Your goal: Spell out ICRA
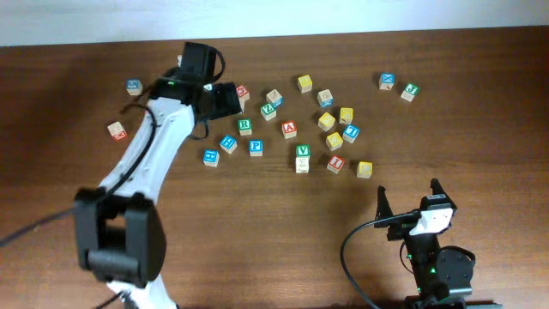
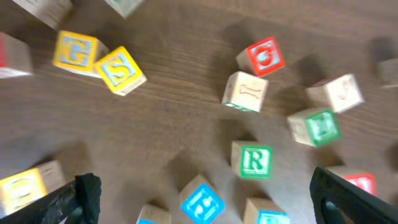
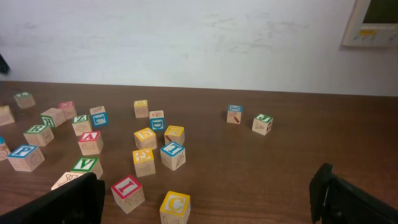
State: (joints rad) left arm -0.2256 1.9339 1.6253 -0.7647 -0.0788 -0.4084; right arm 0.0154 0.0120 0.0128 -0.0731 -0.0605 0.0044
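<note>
Four square-edged light-wood cubes, red I [image 1: 335, 164], yellow C [image 1: 364, 169], green R [image 1: 245, 126] and red A [image 1: 289, 130], sit apart mid-frame on the grained tabletop [image 1: 489, 223] — left gripper [image 1: 225, 100] and right gripper [image 1: 409, 199] both wide, empty.

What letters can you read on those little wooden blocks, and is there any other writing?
"R": green R cube
"S": yellow S cube
"I": red I cube
"C": yellow C cube
"V": green V cube
"A": red A cube
Some of the other cubes' letters are too small or blurred to read.
Wall panel: its print is too small to read.
</note>
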